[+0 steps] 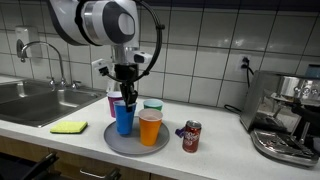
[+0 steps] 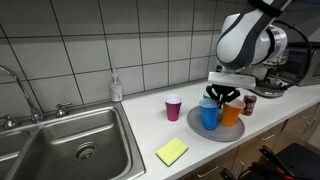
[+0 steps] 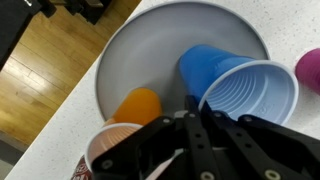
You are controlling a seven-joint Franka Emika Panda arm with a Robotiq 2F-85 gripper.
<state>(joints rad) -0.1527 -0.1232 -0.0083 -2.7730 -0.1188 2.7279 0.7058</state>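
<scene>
A blue plastic cup point(image 1: 124, 119) stands on a round grey tray point(image 1: 118, 143) beside an orange cup point(image 1: 150, 127) and a green cup point(image 1: 153, 105). My gripper point(image 1: 125, 99) comes straight down on the blue cup's rim, its fingers close together on the near wall. In the wrist view the fingers point(image 3: 194, 110) meet the edge of the blue cup point(image 3: 245, 90), with the orange cup point(image 3: 137, 105) and the tray point(image 3: 140, 45) to the side. The other exterior view shows the gripper point(image 2: 219, 98) over the blue cup point(image 2: 209, 116) and the orange cup point(image 2: 231, 113).
A purple cup point(image 2: 174, 108) stands on the counter just off the tray. A red can point(image 1: 191, 136) stands beside the tray. There is a yellow sponge point(image 1: 69, 127), a sink point(image 2: 70, 150) with a faucet, a soap bottle point(image 2: 117, 86) and a coffee machine point(image 1: 285, 115).
</scene>
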